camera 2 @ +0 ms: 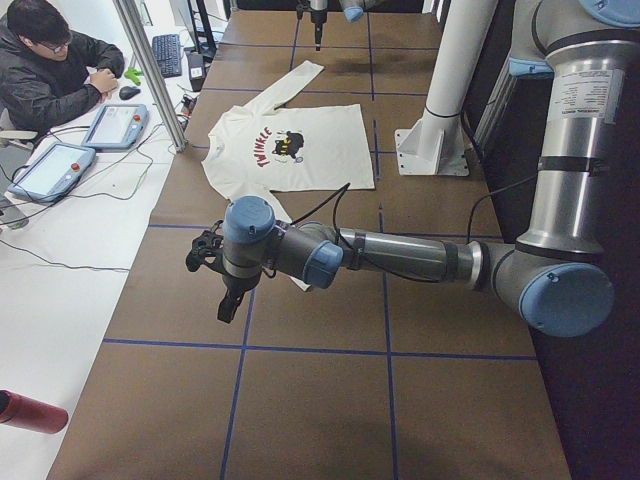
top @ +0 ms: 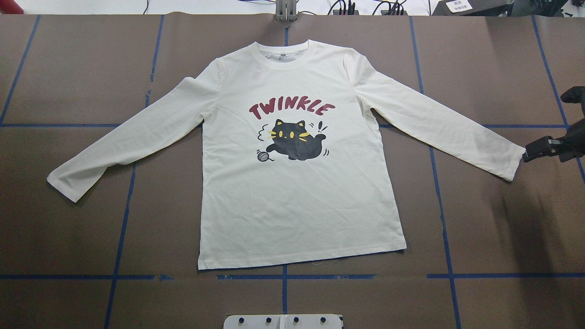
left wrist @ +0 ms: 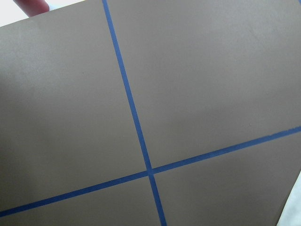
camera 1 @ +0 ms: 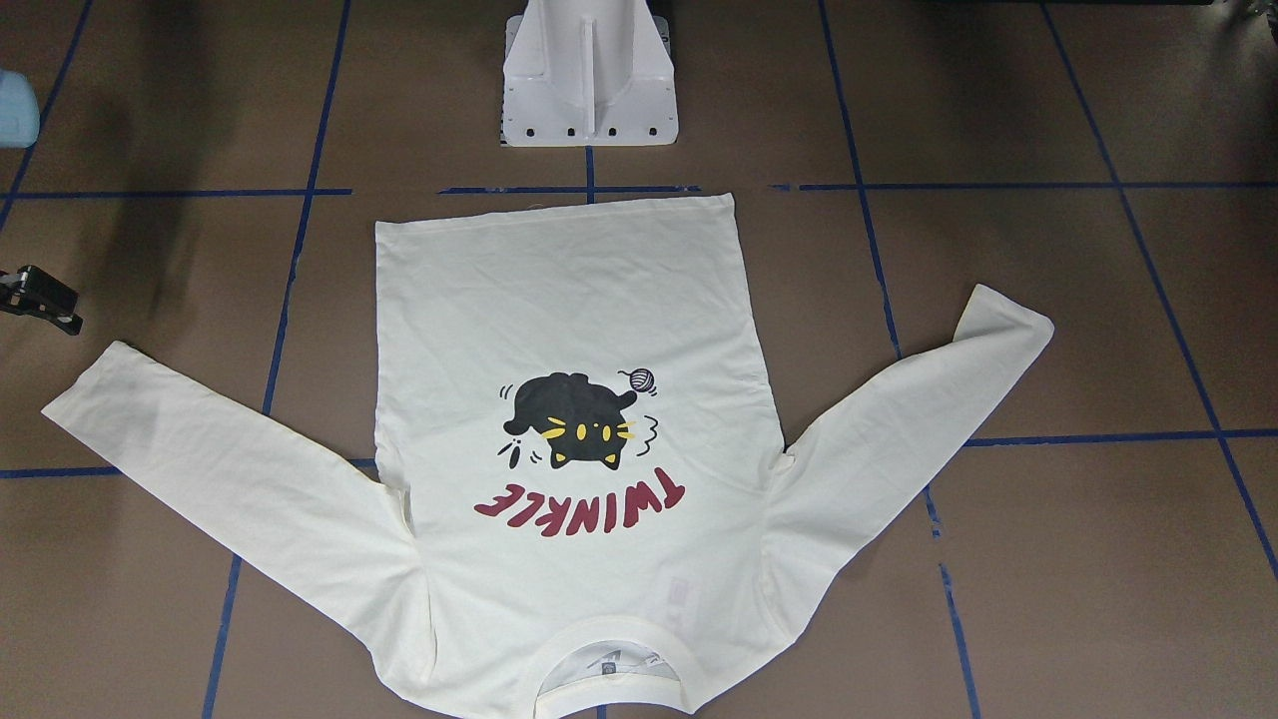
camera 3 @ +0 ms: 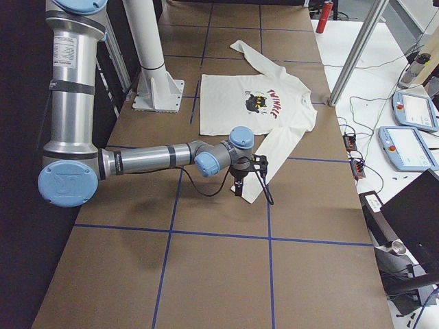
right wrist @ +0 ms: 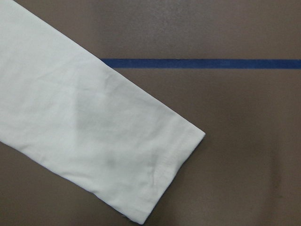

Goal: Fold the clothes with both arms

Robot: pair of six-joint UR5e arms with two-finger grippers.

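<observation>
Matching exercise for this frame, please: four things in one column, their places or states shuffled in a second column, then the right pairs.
Things
1. T-shirt
2. right end effector
3. left end effector
4. pedestal base

Places or states
A. over bare table marked with blue tape
B. just beyond the hem
C. beside a sleeve cuff
D. spread flat, print up

Pairs: 1-D, 2-C, 3-A, 4-B

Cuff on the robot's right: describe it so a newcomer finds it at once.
On the brown table lies a cream shirt with a black cat print. Follow the sleeve on the robot's right to its end: that cuff alone has the black right tool just beside it.
</observation>
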